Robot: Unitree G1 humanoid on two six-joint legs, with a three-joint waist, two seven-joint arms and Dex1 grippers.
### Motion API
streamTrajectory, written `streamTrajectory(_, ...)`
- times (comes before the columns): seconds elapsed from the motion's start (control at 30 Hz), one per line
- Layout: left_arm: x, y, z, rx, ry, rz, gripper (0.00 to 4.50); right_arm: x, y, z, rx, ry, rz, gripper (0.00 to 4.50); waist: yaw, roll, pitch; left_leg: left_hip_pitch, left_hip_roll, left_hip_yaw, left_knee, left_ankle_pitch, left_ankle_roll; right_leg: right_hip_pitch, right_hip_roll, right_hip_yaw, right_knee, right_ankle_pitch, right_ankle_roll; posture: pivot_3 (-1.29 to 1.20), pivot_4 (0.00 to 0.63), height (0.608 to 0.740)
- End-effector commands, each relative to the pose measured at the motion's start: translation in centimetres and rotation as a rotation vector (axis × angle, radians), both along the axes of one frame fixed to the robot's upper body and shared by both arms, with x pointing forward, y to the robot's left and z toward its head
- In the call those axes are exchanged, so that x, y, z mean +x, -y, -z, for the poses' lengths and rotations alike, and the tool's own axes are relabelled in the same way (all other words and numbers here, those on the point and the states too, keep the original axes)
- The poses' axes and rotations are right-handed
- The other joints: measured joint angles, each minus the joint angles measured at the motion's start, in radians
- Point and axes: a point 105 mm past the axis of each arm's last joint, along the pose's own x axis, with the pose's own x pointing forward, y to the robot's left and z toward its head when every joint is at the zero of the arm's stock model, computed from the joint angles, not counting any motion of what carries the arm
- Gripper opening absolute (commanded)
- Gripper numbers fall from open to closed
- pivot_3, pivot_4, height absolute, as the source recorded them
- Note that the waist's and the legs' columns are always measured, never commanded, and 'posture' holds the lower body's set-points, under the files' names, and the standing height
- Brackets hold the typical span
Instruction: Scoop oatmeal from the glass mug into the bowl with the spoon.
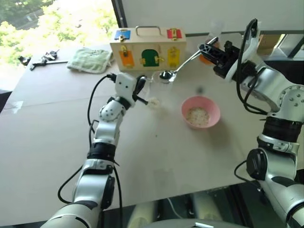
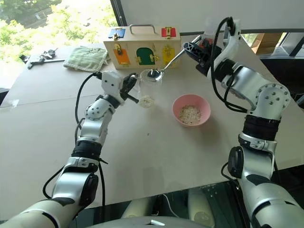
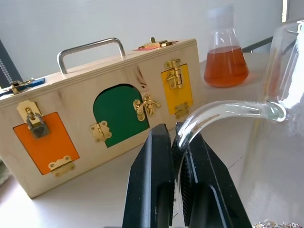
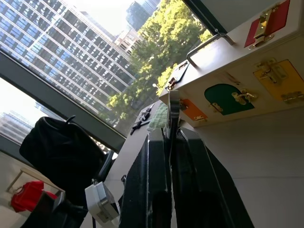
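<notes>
Oatmeal: while a small heap is seen lying in the pink bowl [image 2: 191, 109], more oatmeal [image 2: 147, 100] is seen at the bottom of the glass mug [image 2: 149, 88].
Glass mug: it is held tilted a little above the counter [image 2: 156, 152] towards the far edge, just in front of the wooden latch box [image 2: 142, 50]; its thin handle [image 3: 223, 111] is pinched between the closed fingers of the left end effector [image 3: 175, 156].
Spoon: the spoon [image 2: 166, 64] is clamped by its handle in the closed right end effector [image 2: 194, 49] and is held tilted in the air, with its oval bowl low over the mug's rim.
Bowl: it is set on the counter to the right of the mug, apart from it.
Surroundings: a flask of orange liquid [image 3: 226, 57] is stood beside the box; a green cloth [image 2: 85, 58] and some keys [image 2: 40, 57] are laid near the far left corner.
</notes>
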Motion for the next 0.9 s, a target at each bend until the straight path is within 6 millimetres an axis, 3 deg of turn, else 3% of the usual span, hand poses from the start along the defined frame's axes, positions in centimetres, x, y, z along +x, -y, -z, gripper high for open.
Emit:
streamTrajectory(0.03,-0.4,-0.2,-2.1,-0.024,0.075,-0.008,0.01,0.5,-1.2,-1.0,-0.075,0.090,-0.009,0.00,0.000,0.000,0.000,0.000,0.000,0.000,0.000,0.000,0.000,0.000,0.000,0.000,0.000,0.000,0.000,0.00,0.150,0.740)
streamTrajectory(0.3,-0.3,-0.1,-2.3,-0.037,0.080,-0.012,0.01,1.6,-4.0,-1.3,-0.232,0.272,0.005,0.00,-0.001,0.000,0.000,0.000,-0.001,0.000,0.000,0.000,0.000,-0.001,0.000,0.000,0.000,0.000,0.000,0.00,0.150,0.740)
streamTrajectory(0.4,-0.2,0.2,-2.2,-0.054,0.074,-0.009,0.00,1.2,-4.4,-1.6,-0.245,0.325,-0.006,0.90,0.001,0.000,0.000,0.000,-0.001,0.000,0.000,0.000,0.000,-0.001,0.000,0.000,0.000,0.000,0.000,0.00,0.150,0.740)
streamTrajectory(0.5,0.3,0.0,-1.9,-0.091,0.058,-0.053,0.00,1.2,-3.8,-2.0,-0.230,0.353,0.022,2.22,0.001,0.000,0.000,0.000,-0.001,-0.001,0.001,0.000,0.000,-0.001,-0.001,-0.001,0.000,0.000,0.000,0.00,0.150,0.740)
streamTrajectory(0.53,0.7,-0.1,-1.6,-0.100,0.052,-0.079,0.00,1.3,-3.0,-1.9,-0.218,0.347,0.042,2.93,0.001,0.000,0.000,0.000,-0.001,-0.001,0.001,0.000,0.000,-0.001,-0.001,-0.001,0.000,0.000,0.000,0.00,0.150,0.740)
streamTrajectory(0.63,1.6,-0.3,-1.6,-0.147,0.045,-0.119,0.00,1.0,-1.5,-1.6,-0.190,0.338,0.058,4.26,0.004,0.000,0.000,-0.001,-0.002,-0.002,0.002,0.000,0.000,-0.001,-0.001,-0.002,0.000,0.000,0.000,0.00,0.150,0.740)
streamTrajectory(0.73,2.2,-0.5,-1.9,-0.232,0.038,-0.141,0.00,-0.1,-0.3,-0.7,-0.185,0.339,0.054,4.26,0.005,0.000,0.000,-0.003,-0.002,-0.003,0.002,0.000,0.000,-0.002,-0.001,-0.003,0.000,0.000,0.000,0.00,0.150,0.740)
streamTrajectory(0.9,2.3,-1.2,-0.5,-0.339,0.005,-0.188,0.00,-3.1,2.4,3.7,-0.214,0.256,0.046,4.26,0.002,-0.001,0.000,-0.009,-0.002,-0.004,0.004,0.000,0.000,-0.006,-0.002,-0.004,0.000,0.000,0.000,0.00,0.150,0.740)
